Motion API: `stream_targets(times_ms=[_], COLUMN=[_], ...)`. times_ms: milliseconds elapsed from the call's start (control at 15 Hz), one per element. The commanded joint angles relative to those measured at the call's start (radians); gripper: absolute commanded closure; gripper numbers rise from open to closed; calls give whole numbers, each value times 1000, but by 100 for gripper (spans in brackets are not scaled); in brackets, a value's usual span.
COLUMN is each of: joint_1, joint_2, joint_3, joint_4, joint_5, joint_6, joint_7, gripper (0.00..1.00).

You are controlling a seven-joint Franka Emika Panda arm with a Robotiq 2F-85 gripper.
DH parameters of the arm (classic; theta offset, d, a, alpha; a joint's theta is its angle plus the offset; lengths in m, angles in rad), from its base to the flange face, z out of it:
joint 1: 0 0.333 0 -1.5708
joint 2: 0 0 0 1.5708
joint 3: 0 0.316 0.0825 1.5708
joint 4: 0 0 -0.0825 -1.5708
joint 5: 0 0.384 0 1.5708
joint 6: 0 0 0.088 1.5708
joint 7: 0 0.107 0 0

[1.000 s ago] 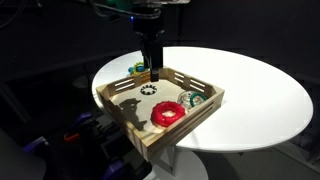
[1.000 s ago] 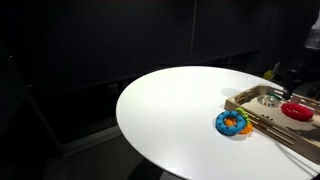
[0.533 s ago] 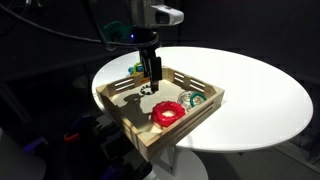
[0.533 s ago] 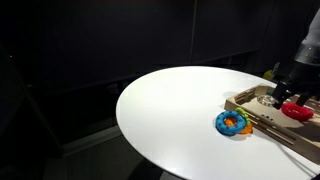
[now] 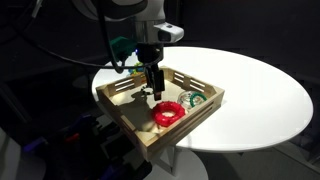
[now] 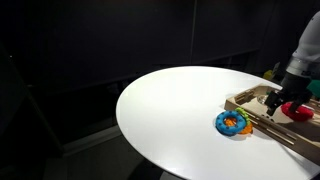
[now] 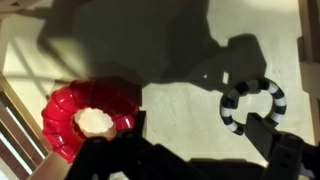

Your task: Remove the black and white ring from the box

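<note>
Dark room; open gripper (image 5: 151, 92) partly hides black and white ring (image 7: 252, 103) inside box (image 5: 125, 122).

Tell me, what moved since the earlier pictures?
The pincer came down into the box, toward the black and white ring. It is open and holds nothing. The black and white ring, the red ring and the box stayed where they were.

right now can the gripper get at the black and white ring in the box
Probably yes: the open gripper hangs just above the black and white ring, nothing lies over it, and the red ring sits apart to one side.
</note>
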Motion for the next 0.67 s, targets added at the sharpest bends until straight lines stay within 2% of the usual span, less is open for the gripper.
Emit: stream_targets(times_ms=[0,600], joint_1=[7,37], joint_2=[44,97], joint_3=[-5,-17], joint_4=[25,66], joint_5=[-49,-63], joint_6=[20,2], joint_7=[56,79], gripper=[0,0])
